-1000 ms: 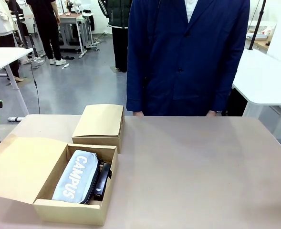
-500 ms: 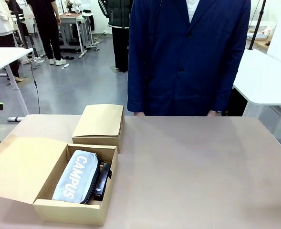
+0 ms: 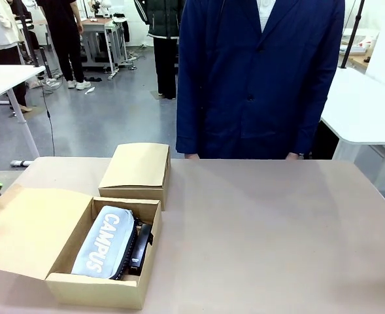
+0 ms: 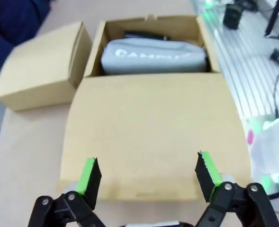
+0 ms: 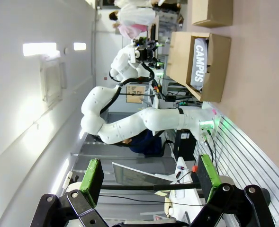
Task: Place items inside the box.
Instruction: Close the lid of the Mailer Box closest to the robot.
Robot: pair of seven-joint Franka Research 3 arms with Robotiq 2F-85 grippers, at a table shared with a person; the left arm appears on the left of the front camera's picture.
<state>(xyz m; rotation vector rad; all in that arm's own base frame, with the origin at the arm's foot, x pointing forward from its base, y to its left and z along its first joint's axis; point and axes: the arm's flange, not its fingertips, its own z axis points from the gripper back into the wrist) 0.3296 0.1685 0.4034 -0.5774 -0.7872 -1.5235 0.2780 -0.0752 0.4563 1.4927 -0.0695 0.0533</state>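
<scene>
Here, your left gripper hangs wide open and empty over the folded-back lid of the box, which lies straight ahead of its fingers, nearer this arm than the other. Inside, the grey "CAMPUS" pouch lies lengthwise, a black stapler just beside it. Your right gripper is spread wide too, holding nothing, well apart from the box. The pouch leaves most of the stapler showing; a closed smaller box stands behind.
</scene>
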